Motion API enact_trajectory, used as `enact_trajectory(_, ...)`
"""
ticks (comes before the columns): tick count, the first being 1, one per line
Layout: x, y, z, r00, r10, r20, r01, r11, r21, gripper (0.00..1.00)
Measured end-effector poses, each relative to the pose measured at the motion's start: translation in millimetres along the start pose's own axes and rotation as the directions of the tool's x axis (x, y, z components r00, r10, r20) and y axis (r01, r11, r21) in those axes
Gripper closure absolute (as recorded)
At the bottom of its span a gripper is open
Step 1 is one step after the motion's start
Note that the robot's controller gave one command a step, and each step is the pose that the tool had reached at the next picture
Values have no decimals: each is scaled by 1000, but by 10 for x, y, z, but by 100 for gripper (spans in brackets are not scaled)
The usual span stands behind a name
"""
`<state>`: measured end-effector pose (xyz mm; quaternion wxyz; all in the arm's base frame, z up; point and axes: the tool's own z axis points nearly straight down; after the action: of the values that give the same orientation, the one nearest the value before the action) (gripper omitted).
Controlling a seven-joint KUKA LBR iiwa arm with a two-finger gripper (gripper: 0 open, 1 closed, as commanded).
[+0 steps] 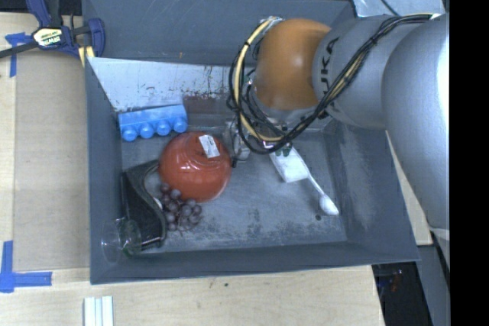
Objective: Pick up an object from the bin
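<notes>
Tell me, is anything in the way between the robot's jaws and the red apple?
Nothing visible is. The jaws hang right at the apple's right edge. The grapes lie at its lower left, the block at its upper left, the brush off to the right.

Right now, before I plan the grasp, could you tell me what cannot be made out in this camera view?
1. Claw: camera view, largely covered by the orange wrist cover and cables; open or shut is unclear.
2. White plastic brush-like tool: upper end runs under the arm.
3. Label on the red round glossy fruit: print too small.
4. Clear plastic cup: partly behind the black folded object.
</notes>
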<state>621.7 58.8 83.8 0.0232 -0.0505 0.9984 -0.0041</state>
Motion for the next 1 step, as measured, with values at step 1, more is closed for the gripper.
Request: enact_trajectory(1, -47, -24, -428, 1000, 16, 7, -16, 1000, 1, 100)
